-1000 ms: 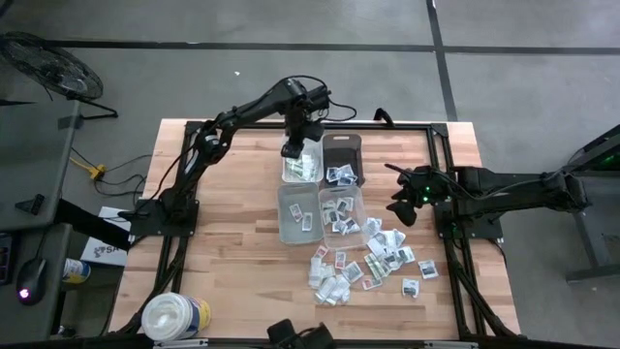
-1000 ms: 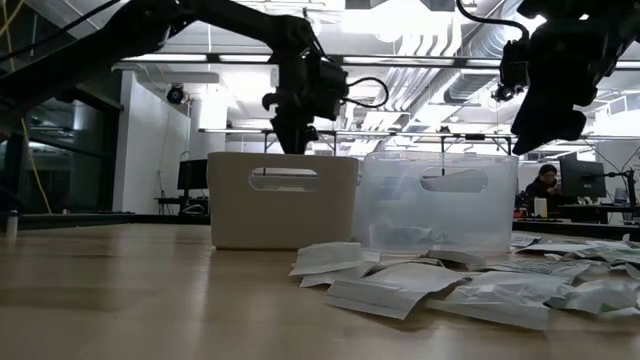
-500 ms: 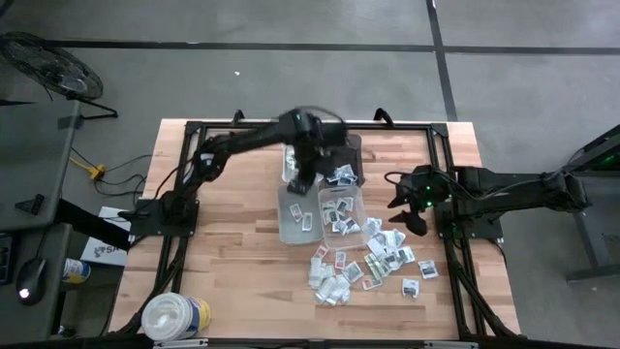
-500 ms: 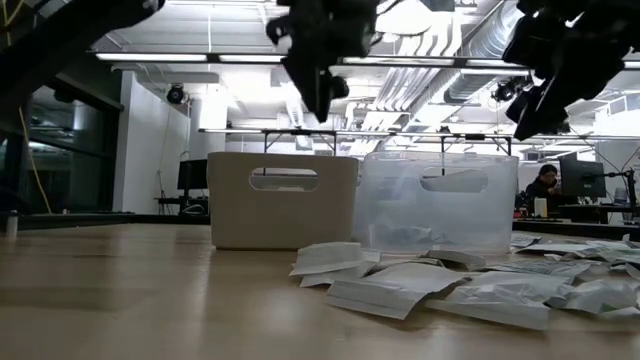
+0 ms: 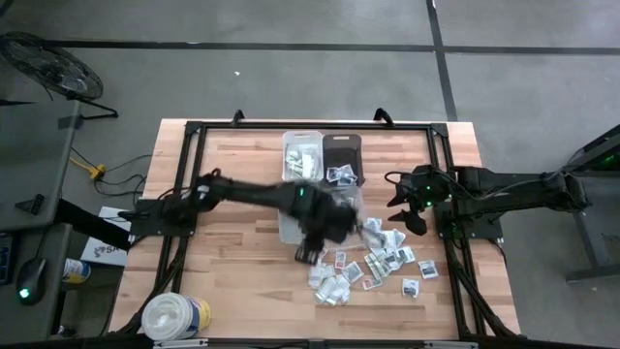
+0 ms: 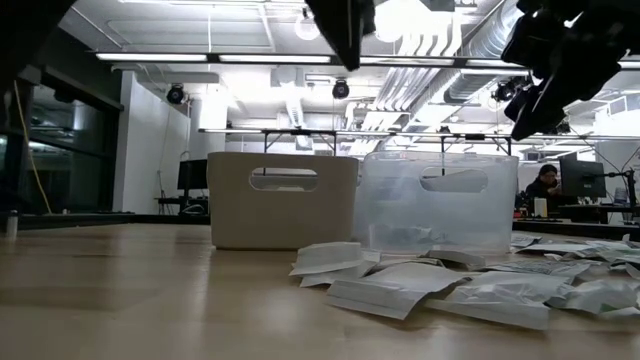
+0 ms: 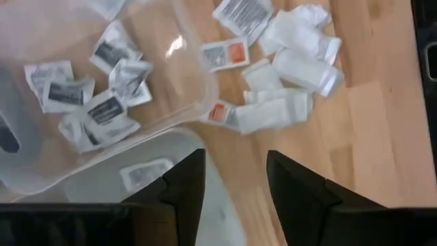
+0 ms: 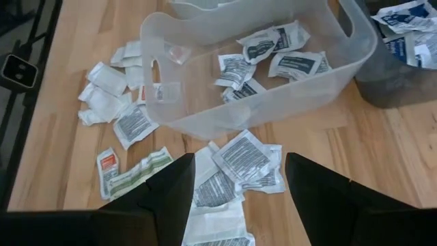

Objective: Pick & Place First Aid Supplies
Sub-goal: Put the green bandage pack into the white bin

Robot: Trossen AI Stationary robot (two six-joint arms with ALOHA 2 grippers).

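Over the clear bin [image 5: 334,208], the motion-blurred left hand [image 5: 312,247] is released, covering its packets [image 7: 95,109].

Both arms dark, jointed, tubular. Right arm [image 5: 504,189] carries a green indicator light. Left gripper [image 7: 232,191] fingers [image 7: 181,188] black, angular, matte.

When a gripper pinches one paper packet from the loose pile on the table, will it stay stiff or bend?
The paper packets look thin and flat, so one probably bends. They seem very light and may slide on the wooden table. Because they overlap, a neighbouring packet could lift too.
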